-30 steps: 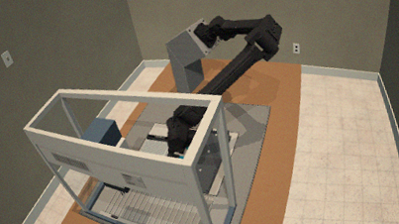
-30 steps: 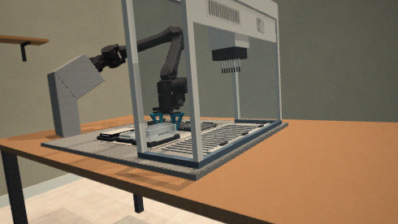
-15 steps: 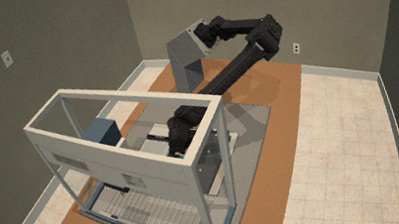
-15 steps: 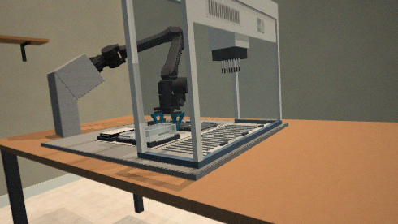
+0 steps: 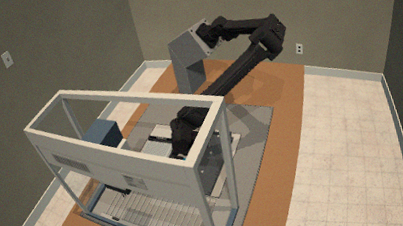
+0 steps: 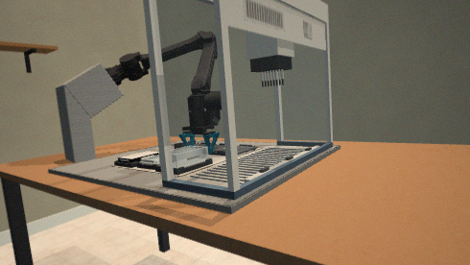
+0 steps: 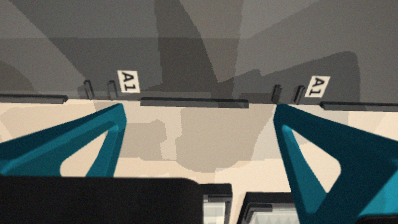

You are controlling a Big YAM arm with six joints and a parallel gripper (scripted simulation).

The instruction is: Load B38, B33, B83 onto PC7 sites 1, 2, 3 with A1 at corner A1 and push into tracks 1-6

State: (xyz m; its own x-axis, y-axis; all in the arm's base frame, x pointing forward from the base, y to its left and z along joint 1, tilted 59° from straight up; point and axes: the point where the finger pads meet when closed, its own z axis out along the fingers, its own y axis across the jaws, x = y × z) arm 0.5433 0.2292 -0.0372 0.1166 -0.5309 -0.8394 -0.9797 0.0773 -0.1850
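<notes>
My gripper (image 7: 199, 111) is wide open and empty, with both teal fingers spread. It hangs low outside the instrument frame (image 6: 199, 139), over the pale apron between the plate nests and the carrier. The dark carrier PC7 (image 7: 200, 60) lies across the top of the wrist view. Two white A1 marks (image 7: 128, 81) (image 7: 317, 86) sit beside its small locators, and no plate shows on the sites in view. The pale deep-well block (image 6: 189, 155) stands in its nest just below my fingers. Two flatter plates (image 6: 139, 156) lie in the nests to its left. Edges of two nested items (image 7: 260, 212) peek in at the wrist view's bottom.
The ribbed loading rails (image 6: 259, 162) fill the deck to the right, and also show in the top view (image 5: 154, 217). The white frame posts (image 6: 227, 96) stand close to my arm. A pipetting head (image 6: 270, 67) hangs above the rails. A blue box (image 5: 103, 132) sits inside the frame.
</notes>
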